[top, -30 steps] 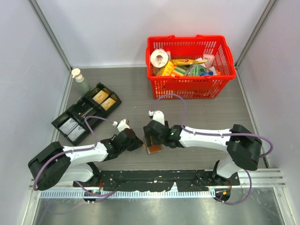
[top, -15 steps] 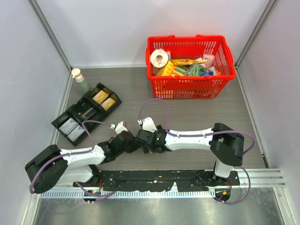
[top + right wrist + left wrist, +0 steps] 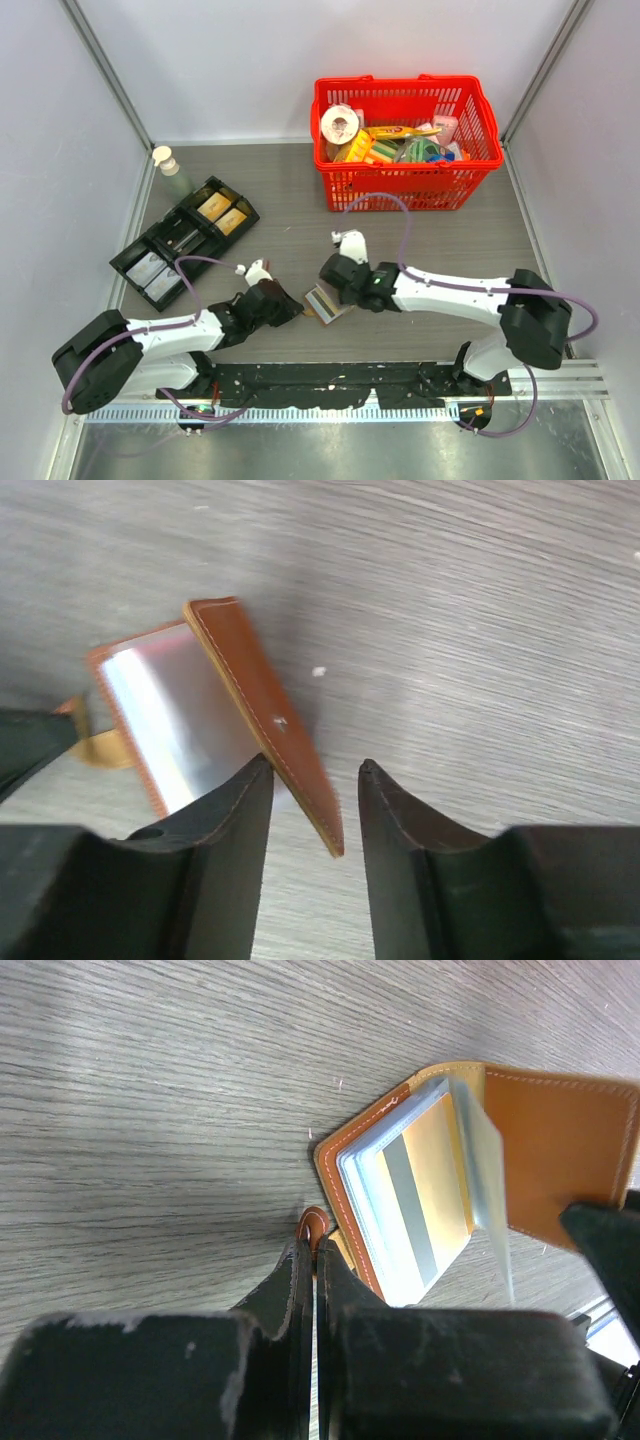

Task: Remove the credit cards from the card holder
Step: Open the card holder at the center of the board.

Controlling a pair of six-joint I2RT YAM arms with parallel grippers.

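You have the card holder (image 3: 323, 302) lying open on the wooden table (image 3: 430, 250), towards the near edge and between the two wrists. Its brown cover is tilted up off the inner pages. From the left wrist you see its stitched leather edge curving round a stack of cards (image 3: 420, 1195) in grey and yellow bands, with a clear sleeve standing off them. The little closing tab (image 3: 314, 1222) sticks out at the corner nearest your left gripper (image 3: 313, 1252). That gripper is clenched, its fingers pressed flat together with the tab caught at their tips. Your right gripper (image 3: 313, 768) comes in from the other side with its jaws parted, straddling the raised cover. The cover's edge leans against one finger, bare table shows between it and the other, and nothing is clamped. Just behind the holder on the near side runs the black base plate (image 3: 320, 380), so you have little room there. Towards the far side, bare wood runs up to the red basket (image 3: 400, 190), which is well apart. The black tray (image 3: 185, 240) and a small bottle (image 3: 166, 162) sit well off to the left by the wall. To the right of the holder only the right arm crosses the table.
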